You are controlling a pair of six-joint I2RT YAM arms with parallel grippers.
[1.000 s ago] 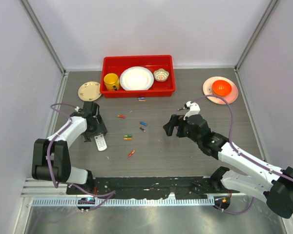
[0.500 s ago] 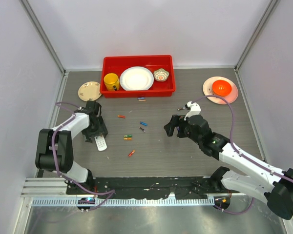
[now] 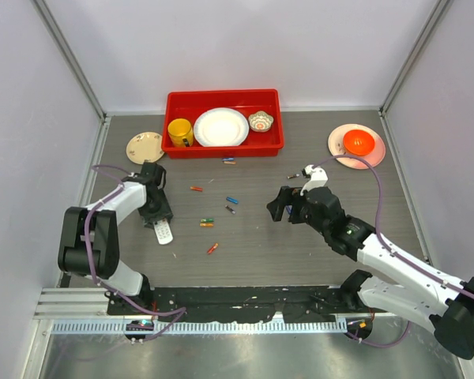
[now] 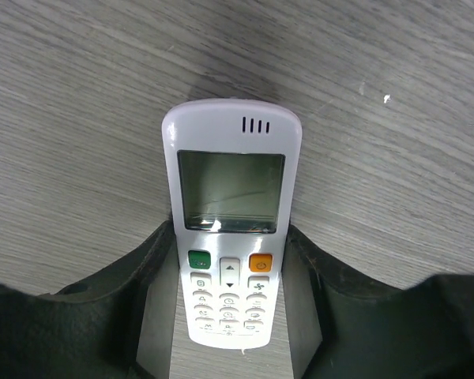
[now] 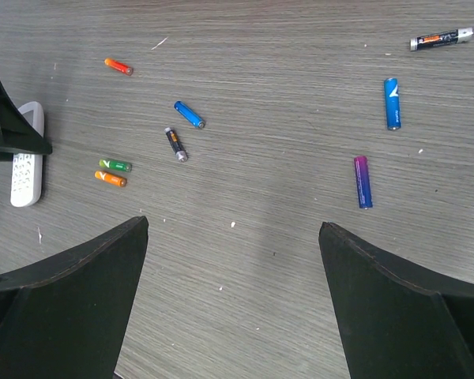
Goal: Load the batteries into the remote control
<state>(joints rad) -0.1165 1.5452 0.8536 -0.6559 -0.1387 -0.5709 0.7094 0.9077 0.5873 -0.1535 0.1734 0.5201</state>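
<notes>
The white remote control (image 4: 231, 205) lies buttons-up on the table at the left (image 3: 163, 231), its screen end pointing away from the wrist. My left gripper (image 4: 231, 237) (image 3: 156, 213) straddles its button end, a finger against each long side. Batteries lie loose mid-table: an orange-red one (image 3: 196, 189), a blue one (image 3: 231, 200), a green and orange pair (image 3: 207, 222) and a red one (image 3: 212, 248). The right wrist view also shows a purple battery (image 5: 363, 181) and a blue battery (image 5: 391, 103). My right gripper (image 3: 278, 207) (image 5: 233, 225) hovers open above bare table, right of the batteries.
A red tray (image 3: 223, 150) at the back holds a yellow mug (image 3: 179, 131), a white plate (image 3: 220, 126) and a small bowl (image 3: 261, 121). A beige plate (image 3: 144, 147) sits to its left. A pink plate (image 3: 336, 150) with an orange bowl (image 3: 358, 142) is at the back right.
The left gripper's fingers have closed in from wide apart onto the sides of the remote control. The right arm has barely moved.
</notes>
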